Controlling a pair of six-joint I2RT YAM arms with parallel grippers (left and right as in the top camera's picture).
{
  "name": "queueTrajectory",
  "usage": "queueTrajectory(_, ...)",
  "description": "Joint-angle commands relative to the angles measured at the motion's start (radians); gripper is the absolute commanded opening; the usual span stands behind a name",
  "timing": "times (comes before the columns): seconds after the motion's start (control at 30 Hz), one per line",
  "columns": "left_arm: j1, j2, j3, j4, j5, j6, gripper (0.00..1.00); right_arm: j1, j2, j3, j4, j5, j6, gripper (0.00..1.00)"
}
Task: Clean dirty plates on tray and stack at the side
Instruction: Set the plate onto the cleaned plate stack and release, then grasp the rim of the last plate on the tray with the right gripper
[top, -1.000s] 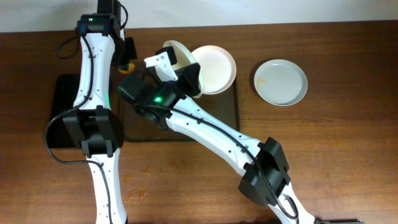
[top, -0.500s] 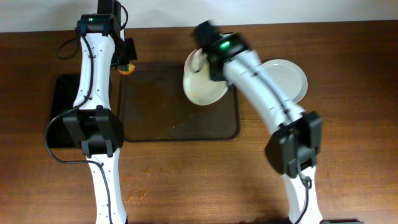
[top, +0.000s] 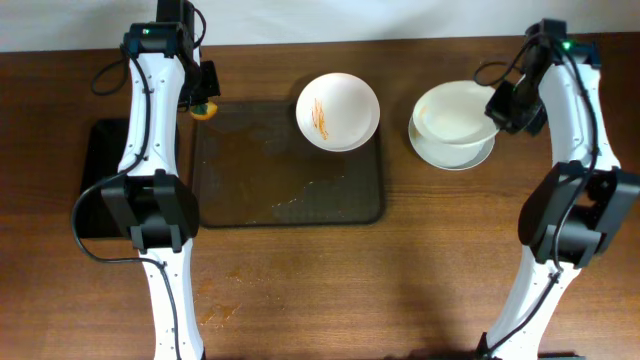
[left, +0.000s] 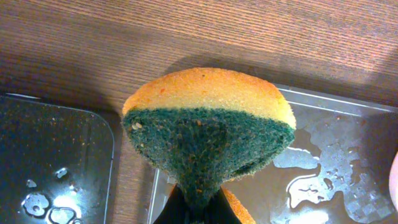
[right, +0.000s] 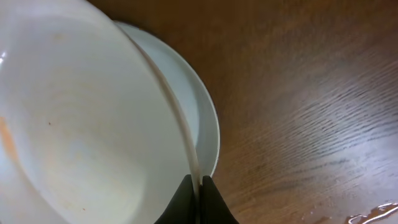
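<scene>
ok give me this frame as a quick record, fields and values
left claw: shut on sponge, above the tray's far-left corner
right claw: shut on the rim of the held plate
held plate: tilted over the side plate
side plate: on the table, right of the tray
tray: wet, with crumbs
dirty plate: orange streaks, at the tray's far-right corner

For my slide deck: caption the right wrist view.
Right hand grips a white plate by its rim over a second plate on the wooden table.
</scene>
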Motion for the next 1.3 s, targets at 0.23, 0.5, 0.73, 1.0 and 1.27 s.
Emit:
queueTrajectory(0.23, 0.0, -0.001, 0.004, 0.013, 0.031, 0.02, 0.01, 0.025, -0.001, -0.185, 0.127, -0.119, -0.036, 0.31)
queueTrajectory(0.5, -0.001, -0.001, 0.004, 0.014, 0.031, 0.02, 0.01, 0.286, 0.004, -0.014, 0.225, -0.177, -0.072, 0.56)
queueTrajectory(0.73, -0.001, -0.001, 0.004, 0.014, 0.03, 0.02, 0.01, 0.479, 0.086, -0.016, 0.379, 0.035, 0.052, 0.44)
queueTrajectory(1.0, -0.001, -0.001, 0.004, 0.005, 0.03, 0.02, 0.01, 0.478, 0.133, -0.024, 0.362, 0.034, 0.127, 0.23)
queueTrajectory(1.27, -0.001, -0.001, 0.004, 0.002, 0.03, 0.02, 0.01, 0.485, 0.169, -0.056, 0.324, -0.093, 0.187, 0.1)
